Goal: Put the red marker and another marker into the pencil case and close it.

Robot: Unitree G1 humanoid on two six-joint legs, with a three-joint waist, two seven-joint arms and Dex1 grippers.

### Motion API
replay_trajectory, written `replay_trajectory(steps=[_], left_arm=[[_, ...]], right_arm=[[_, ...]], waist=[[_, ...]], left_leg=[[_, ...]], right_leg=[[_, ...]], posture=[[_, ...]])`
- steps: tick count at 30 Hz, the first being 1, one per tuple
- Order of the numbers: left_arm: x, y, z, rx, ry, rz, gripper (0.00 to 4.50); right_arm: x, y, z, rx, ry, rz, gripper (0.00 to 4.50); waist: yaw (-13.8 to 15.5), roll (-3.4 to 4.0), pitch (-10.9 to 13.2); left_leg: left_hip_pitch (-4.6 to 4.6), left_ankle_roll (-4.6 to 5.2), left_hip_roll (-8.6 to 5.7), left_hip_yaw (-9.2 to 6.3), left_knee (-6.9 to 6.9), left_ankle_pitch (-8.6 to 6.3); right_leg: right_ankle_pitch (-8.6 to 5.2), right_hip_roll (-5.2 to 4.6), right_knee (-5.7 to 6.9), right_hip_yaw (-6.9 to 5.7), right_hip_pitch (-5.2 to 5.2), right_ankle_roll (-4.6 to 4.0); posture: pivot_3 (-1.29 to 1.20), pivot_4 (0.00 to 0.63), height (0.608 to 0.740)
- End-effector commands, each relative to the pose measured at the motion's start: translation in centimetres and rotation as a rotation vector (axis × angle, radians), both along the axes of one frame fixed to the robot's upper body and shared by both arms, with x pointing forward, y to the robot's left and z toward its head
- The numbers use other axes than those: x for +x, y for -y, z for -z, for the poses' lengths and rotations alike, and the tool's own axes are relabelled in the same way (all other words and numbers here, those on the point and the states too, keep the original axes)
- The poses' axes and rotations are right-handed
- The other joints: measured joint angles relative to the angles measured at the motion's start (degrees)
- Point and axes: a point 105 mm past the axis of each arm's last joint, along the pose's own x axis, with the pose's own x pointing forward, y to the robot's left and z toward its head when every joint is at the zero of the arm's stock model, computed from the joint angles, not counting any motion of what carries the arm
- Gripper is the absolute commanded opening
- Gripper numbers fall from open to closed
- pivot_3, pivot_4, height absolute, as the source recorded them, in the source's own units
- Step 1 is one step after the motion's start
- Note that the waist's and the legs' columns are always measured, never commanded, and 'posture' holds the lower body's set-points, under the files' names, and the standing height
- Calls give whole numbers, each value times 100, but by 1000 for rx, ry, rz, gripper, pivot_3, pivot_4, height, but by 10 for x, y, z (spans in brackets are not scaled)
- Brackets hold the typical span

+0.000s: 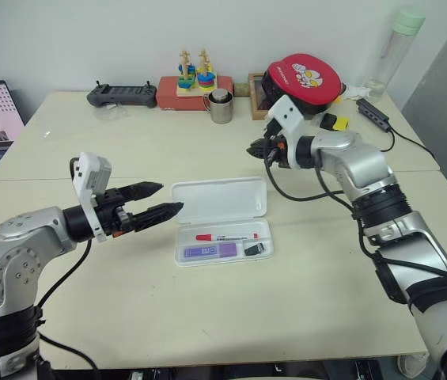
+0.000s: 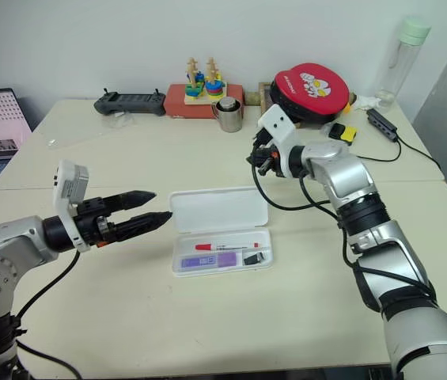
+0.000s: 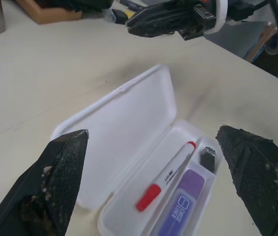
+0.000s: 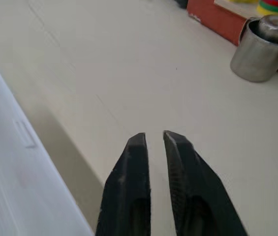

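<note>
Pencil case lying open (lid back) on the table, holding red marker and purple marker. Left gripper spread beside it; right gripper closed, empty, above.

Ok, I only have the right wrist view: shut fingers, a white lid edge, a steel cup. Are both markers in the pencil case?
Observer: Yes. The red marker and the purple marker lie side by side in the tray of the pencil case.
Operator: Is the lid down?
Observer: No. The lid lies flat open on the table, behind the tray.
Operator: Where's the left gripper?
Observer: The left gripper hovers open and empty by the left end of the case, pointing toward the lid.
</note>
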Motion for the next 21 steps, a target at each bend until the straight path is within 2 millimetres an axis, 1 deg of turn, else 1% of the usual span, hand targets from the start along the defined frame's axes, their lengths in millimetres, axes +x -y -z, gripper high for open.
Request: replay_trajectory(steps=[1, 3, 6, 9, 11, 14, 16, 19, 21], left_arm=[[-3, -8, -13, -3, 75, -20, 4500], [-5, -6, -14, -15, 79, -7, 4500], [-6, -3, -14, -35, 78, 3, 4500], [-11, 4, -6, -28, 46, 31, 4500], [-13, 4, -2, -16, 29, 36, 4500], [-15, 2, -3, -18, 27, 41, 4500], [-16, 2, -4, -22, 22, 50, 4500], [-24, 6, 3, -3, -11, 87, 4500], [-27, 6, 10, 24, -38, 101, 4500]], right_arm=[[0, -10, 0, -65, 33, -77, 38], [-6, -15, 5, -78, 8, -144, 38], [-17, -19, 7, -83, -10, -231, 38], [-31, -21, 8, -97, -17, -325, 38], [-45, -25, 2, -63, -10, -415, 38], [-69, -29, -6, -21, -9, -540, 38], [-81, -28, 0, -51, -16, -596, 38], [-97, -29, 11, -86, -42, -652, 38], [-106, -28, 28, -149, -74, -673, 38]], waist=[[1, 1, 0], [-12, 0, 0], [-24, 3, 2], [-27, 3, 2], [-25, 3, 2], [-21, 3, 2], [-18, 3, 2], [-14, 3, 2], [-14, 3, 2]], left_leg=[[-2, 0, 1, -5, 1, 0], [-1, 0, 1, -1, 2, 0], [-2, 0, 2, 1, 2, 0], [-2, 0, 2, 1, 1, 0], [-2, 0, 2, 1, 1, 0], [-4, -1, 2, -2, 0, 0], [-4, -1, 2, -2, 2, 0], [-4, -1, 2, -2, 2, 0], [-3, -1, 2, -1, 1, -1]], right_leg=[[0, 0, 0, -3, 0, 0], [0, 0, 0, -1, 0, 0], [0, 0, 3, 4, -6, 0], [0, 0, 4, 4, -7, -1], [0, 0, 3, 5, -7, -1], [0, 1, 3, 2, -8, -1], [0, 1, 5, 2, -8, -1], [0, 0, 5, 3, -7, -1], [0, 1, 5, 4, -8, -1]], posture=[[0, 150, 740], [0, 150, 740], [0, 150, 740], [0, 150, 740], [0, 150, 740], [0, 150, 740], [0, 150, 740], [0, 150, 740], [0, 150, 740]])
